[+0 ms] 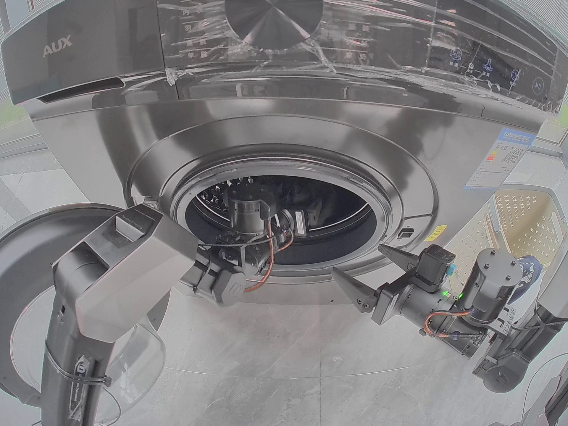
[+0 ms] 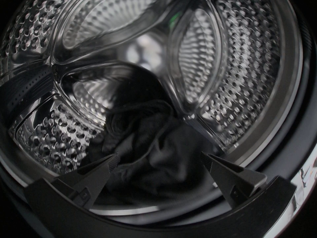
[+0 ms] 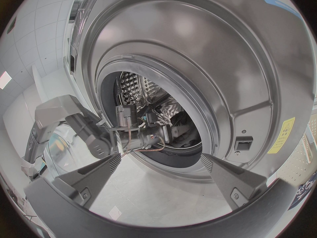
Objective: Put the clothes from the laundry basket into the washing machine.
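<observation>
The washing machine (image 1: 284,119) stands in front of me with its round opening (image 1: 281,223) uncovered. My left arm reaches into the drum, and in the left wrist view my left gripper (image 2: 158,161) is open with nothing between its fingers. Just beyond the fingertips a dark garment (image 2: 148,142) lies crumpled on the floor of the steel drum (image 2: 231,66). My right gripper (image 1: 367,270) hangs open and empty outside the machine, low and to the right of the opening (image 3: 158,116). The laundry basket (image 1: 526,220), pale and perforated, stands at the far right.
The machine's door (image 1: 35,303) is swung open at the left, behind my left arm. Light tiled floor (image 1: 284,350) stretches below the machine's front. A yellow label (image 3: 280,134) and the door latch (image 3: 243,144) sit on the front panel right of the opening.
</observation>
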You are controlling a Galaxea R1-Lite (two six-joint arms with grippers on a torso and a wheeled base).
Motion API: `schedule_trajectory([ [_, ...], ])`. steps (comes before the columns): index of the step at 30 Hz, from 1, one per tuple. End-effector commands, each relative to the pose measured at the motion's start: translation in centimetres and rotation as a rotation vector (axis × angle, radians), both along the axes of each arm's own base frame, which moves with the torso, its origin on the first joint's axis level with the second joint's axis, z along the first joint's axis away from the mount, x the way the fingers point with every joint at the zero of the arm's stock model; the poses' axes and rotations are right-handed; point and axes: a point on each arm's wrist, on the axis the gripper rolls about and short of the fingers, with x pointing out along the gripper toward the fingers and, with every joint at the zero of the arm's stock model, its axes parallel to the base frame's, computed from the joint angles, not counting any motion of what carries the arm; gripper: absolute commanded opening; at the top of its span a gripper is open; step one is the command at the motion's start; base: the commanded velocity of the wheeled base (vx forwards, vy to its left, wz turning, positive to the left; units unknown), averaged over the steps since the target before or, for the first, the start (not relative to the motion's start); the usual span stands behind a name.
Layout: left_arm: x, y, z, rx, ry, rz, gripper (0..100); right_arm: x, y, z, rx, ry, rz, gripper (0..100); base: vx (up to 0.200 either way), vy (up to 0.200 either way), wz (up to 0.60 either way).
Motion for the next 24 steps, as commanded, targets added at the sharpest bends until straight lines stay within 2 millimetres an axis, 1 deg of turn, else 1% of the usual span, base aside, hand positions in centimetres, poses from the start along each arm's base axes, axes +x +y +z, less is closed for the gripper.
schedule_trajectory([
  [1,-8.5,0.3,3.1,0.070,-0.016,-0.136,100,-0.2,-0.1,0.0,-0.002,0.001,0.001,100,0.000,0.000,0.00],
  [5,-12.4,1.4,3.5,0.077,-0.019,-0.204,100,-0.2,-0.1,-0.1,-0.003,0.004,0.001,100,0.000,0.000,0.00],
  [6,-12.7,1.5,3.5,0.078,-0.021,-0.210,100,-0.3,-0.1,-0.1,-0.004,0.006,0.003,100,0.000,0.000,0.00],
  [7,-15.0,2.3,3.5,0.094,-0.006,-0.252,100,-0.3,-0.1,-0.1,-0.005,0.007,0.001,100,0.000,0.000,0.00],
  [8,-16.5,2.8,3.5,0.105,0.002,-0.279,100,-0.5,-0.2,-0.3,-0.012,0.015,0.003,100,0.000,0.000,0.00],
  [9,-17.6,3.3,3.3,0.119,0.016,-0.295,100,-0.7,-0.4,-0.5,-0.023,0.026,0.004,100,0.000,0.000,0.00],
  [10,-18.2,3.5,3.3,0.126,0.022,-0.305,100,-0.9,-0.5,-0.7,-0.029,0.031,0.004,100,0.000,0.000,0.00],
  [11,-20.0,4.1,3.4,0.134,0.033,-0.334,100,-1.3,-0.9,-0.8,-0.042,0.036,0.008,100,0.000,0.000,0.00],
  [13,-22.0,4.9,3.6,0.132,0.033,-0.362,100,-1.8,-1.3,-0.6,-0.041,0.035,0.011,100,0.000,0.000,0.00],
  [15,-23.1,5.4,3.8,0.129,0.026,-0.369,100,-2.2,-1.7,-0.3,-0.039,0.031,0.012,100,0.000,0.000,0.00],
  [16,-24.0,6.1,4.0,0.120,0.014,-0.376,100,-2.7,-2.1,0.0,-0.040,0.025,0.014,100,0.000,0.000,0.00],
  [17,-24.3,6.5,4.1,0.116,0.010,-0.376,100,-3.0,-2.3,0.1,-0.040,0.023,0.015,100,0.000,0.000,0.00],
  [18,-24.9,7.2,4.3,0.110,-0.003,-0.376,100,-3.6,-2.8,0.0,-0.056,0.024,0.015,100,0.000,0.000,0.00],
  [21,-25.9,8.6,4.6,0.089,-0.027,-0.368,100,-4.9,-3.8,0.4,-0.064,0.013,0.009,100,0.000,0.000,0.00],
  [22,-25.9,8.6,4.6,0.089,-0.027,-0.368,100,-4.9,-3.8,0.4,-0.064,0.013,0.009,100,0.000,0.000,0.00],
  [23,-26.6,9.6,4.9,0.073,-0.042,-0.360,100,-5.5,-4.7,0.7,-0.055,0.007,-0.006,100,-0.200,0.000,0.00],
  [24,-27.1,10.2,4.8,0.073,-0.044,-0.356,100,-5.9,-5.1,0.9,-0.047,0.001,-0.011,100,-0.200,0.000,0.00],
])
